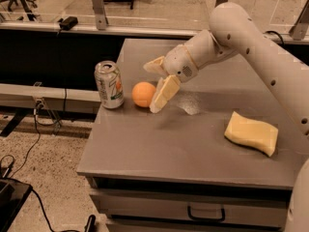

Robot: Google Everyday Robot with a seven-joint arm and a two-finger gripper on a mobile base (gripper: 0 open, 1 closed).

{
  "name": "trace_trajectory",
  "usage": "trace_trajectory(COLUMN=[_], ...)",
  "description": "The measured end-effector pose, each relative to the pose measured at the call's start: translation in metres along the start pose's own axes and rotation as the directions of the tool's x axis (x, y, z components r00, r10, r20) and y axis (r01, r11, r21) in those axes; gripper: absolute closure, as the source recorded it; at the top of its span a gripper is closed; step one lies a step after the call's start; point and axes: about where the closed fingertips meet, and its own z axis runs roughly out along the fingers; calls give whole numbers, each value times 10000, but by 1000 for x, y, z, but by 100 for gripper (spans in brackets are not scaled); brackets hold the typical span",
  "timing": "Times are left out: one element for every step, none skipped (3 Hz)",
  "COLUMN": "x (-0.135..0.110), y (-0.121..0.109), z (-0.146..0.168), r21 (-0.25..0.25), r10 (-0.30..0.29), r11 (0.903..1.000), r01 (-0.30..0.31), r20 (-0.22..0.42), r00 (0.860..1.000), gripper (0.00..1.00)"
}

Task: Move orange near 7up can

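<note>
The orange (143, 94) rests on the grey table (159, 149), just right of the 7up can (109, 84), with a small gap between them. The can stands upright near the table's left edge. My gripper (151, 88) is open right beside the orange. One finger (164, 93) slants down along the orange's right side, and the other finger (155, 65) is behind and above it. The orange sits free between the spread fingers and is not clamped.
A pale yellow wavy sponge (251, 133) lies at the table's right side. The table's left edge runs just beside the can. A drawer with a handle (206, 211) is under the front edge. Cables lie on the floor to the left.
</note>
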Motion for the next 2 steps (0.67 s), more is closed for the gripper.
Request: trace_trajectory(x=[10,30], y=[-7,-7], z=[-21,-64], r21=[279,832], r10=[-79,-386], r11=[9996,9958], r01=[78,377], r20=[48,101], r00=[10000,9992], gripper=[0,0])
